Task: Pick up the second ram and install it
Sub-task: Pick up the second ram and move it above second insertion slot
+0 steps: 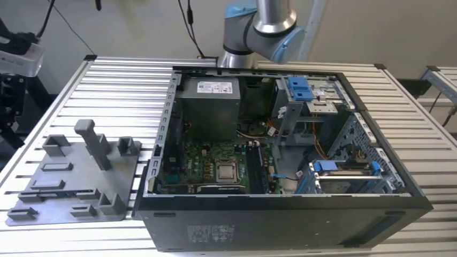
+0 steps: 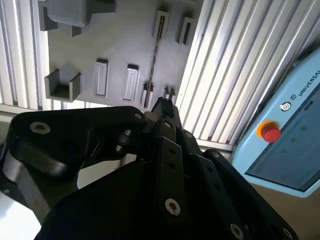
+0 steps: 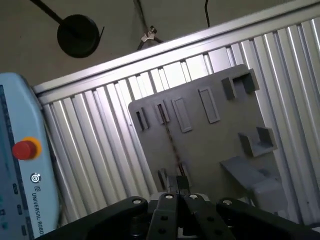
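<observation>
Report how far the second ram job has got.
Done: nothing that shows; the second ram stands on edge in the grey holder plate, not lifted. In hand: in the first wrist view the gripper hangs above the ram, lined up with it. Left: picking it up and installing it in the open computer case.

Slatted metal table (image 1: 114, 80): grey holder plate (image 1: 75, 184), open computer case (image 1: 286, 225).
</observation>
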Robot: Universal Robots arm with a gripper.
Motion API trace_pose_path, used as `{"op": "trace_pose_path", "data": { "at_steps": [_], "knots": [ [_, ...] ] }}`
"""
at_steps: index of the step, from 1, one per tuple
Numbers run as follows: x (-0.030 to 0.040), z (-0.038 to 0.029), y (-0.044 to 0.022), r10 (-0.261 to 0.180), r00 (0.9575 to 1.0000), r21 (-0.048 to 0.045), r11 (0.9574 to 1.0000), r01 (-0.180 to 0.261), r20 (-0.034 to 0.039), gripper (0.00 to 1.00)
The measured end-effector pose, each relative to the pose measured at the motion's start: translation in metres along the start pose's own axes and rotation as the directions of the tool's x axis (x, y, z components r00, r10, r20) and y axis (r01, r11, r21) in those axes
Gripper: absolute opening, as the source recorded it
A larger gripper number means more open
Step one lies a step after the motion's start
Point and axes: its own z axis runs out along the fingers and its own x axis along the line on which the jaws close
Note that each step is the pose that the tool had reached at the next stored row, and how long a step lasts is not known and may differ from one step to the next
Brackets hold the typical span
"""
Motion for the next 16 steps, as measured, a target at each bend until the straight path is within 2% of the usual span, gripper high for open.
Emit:
{"op": "trace_pose_path", "data": {
  "at_steps": [2, 4, 7, 11, 13, 16],
  "knots": [
    [-0.0001, 0.0003, 0.0002, -0.034, 0.9994, 0.0021, 0.9994, 0.034, 0.0004, 0.11],
    [-0.0001, 0.0006, 0.0001, -0.059, 0.9982, 0.0108, 0.9982, 0.059, 0.0027, 0.11],
    [-0.0002, 0.0011, 0.0001, -0.102, 0.9948, 0.0161, 0.9947, 0.102, 0.0035, 0.11],
    [-0.0002, 0.0016, 0.0002, -0.174, 0.9848, 0.0177, 0.9847, 0.174, 0.0021, 0.11],
    [-0.0002, 0.0016, 0.0009, -0.2, 0.9799, 0.0186, 0.9797, 0.2, -0.0011, 0.11],
    [-0.0004, 0.0022, 0.0009, -0.245, 0.9696, 0.0196, 0.9694, 0.245, -0.0012, 0.11]
  ]
}}
